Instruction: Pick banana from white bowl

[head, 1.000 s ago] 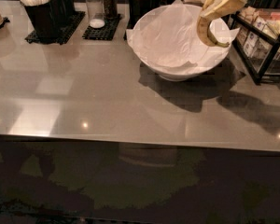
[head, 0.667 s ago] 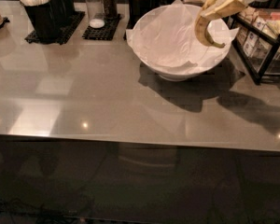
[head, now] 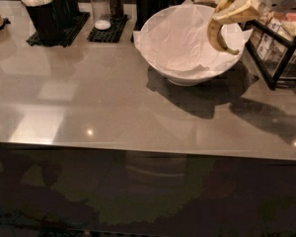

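Gripper of mine, with its two pale yellow blocky fingers, hangs at the top right of the camera view, above the right-hand rim of the bowl. I have it clamped on the upper part of the slim curved yellow banana with brown streaks and a dark tip. The fruit dangles from my fingers, its lower tip curling toward the right. It shows in front of the bowl's right side, and I cannot tell whether that tip touches the lining.

Below it stands the large, wide, round white bowl on a small foot, lined with a crumpled white paper sheet that sticks up over the rim at the back. The bowl rests on a smooth grey glossy countertop and throws a dark shadow toward the front right.

Just right of the bowl is a black wire rack holding small packets. At the back left I see black holders with white utensils, and near them two glass shakers on a black mat
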You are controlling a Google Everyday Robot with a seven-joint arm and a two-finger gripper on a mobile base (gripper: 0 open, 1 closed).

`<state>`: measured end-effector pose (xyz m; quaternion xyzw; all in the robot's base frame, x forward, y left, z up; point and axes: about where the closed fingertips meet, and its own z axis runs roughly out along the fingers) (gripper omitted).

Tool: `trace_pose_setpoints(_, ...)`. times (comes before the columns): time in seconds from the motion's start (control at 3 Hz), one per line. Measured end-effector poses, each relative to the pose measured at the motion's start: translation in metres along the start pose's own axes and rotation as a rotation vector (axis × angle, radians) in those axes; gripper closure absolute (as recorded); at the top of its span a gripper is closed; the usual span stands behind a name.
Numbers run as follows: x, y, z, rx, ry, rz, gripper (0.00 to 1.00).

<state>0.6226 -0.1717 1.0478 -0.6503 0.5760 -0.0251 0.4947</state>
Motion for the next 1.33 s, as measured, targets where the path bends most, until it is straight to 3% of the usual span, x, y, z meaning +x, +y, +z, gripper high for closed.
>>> trace_pose_setpoints(0.33,0.005,0.005,0.003,0.003,-0.035,0.041,1.0)
trace_pose_setpoints(0.67,0.007,0.011,0.014,-0.004,-0.109,0.085,1.0)
trace_pose_setpoints(1.0,0.013,0.02,0.032,-0.036,-0.166,0.135,1.0)
trace_pose_setpoints(1.33,0.016,0.027,0.046,-0.086,-0.18,0.152,1.0)
